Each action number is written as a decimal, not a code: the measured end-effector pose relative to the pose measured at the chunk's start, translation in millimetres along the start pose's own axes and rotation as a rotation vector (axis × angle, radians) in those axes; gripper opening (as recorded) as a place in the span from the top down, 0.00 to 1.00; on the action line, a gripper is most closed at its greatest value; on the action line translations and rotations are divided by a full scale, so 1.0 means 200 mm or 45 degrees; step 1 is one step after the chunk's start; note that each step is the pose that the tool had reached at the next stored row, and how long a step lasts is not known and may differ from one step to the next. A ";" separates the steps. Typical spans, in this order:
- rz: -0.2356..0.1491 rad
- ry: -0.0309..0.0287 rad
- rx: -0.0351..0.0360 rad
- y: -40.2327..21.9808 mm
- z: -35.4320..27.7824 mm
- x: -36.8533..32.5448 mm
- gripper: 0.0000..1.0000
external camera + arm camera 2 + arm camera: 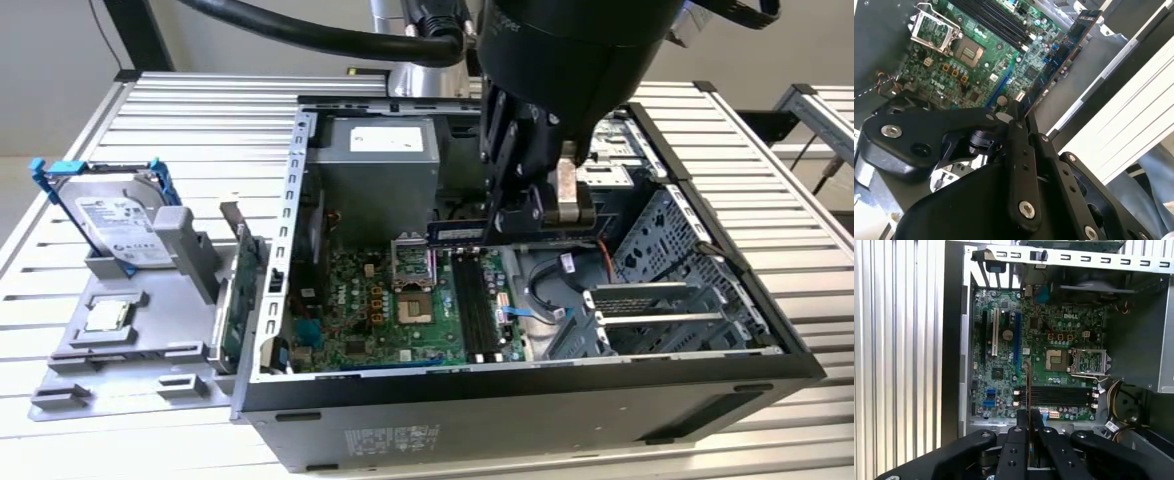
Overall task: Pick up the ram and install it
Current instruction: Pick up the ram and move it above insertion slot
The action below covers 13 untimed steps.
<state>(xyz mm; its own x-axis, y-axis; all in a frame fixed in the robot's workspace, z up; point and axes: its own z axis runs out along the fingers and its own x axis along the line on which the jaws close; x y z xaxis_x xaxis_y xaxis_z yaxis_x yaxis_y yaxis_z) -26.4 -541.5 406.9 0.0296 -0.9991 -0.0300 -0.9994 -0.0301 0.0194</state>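
Hand (pixel 550 222) pinching the ram (pixel 461 232) above motherboard (pixel 387 300), inside open case (pixel 534 400), hard drive (pixel 118 220) well apart

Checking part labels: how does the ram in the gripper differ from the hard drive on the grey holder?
The ram is a thin, narrow dark stick; the hard drive is a broad silver block in a blue bracket. The gripper holds the ram above the motherboard inside the open case; the hard drive stands outside on the grey holder. Neither is fitted into the computer.
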 end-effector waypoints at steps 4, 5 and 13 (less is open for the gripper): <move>0.000 -0.0001 0.0000 -0.015 0.003 -0.035 1.00; 0.000 -0.0002 0.0000 -0.018 0.004 -0.044 1.00; 0.003 -0.0001 0.0000 -0.021 0.007 -0.074 1.00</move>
<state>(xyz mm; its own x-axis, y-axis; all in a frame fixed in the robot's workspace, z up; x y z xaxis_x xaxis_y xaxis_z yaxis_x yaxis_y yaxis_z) -22.6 -526.7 405.8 0.0274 -0.9992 -0.0301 -0.9994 -0.0280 0.0194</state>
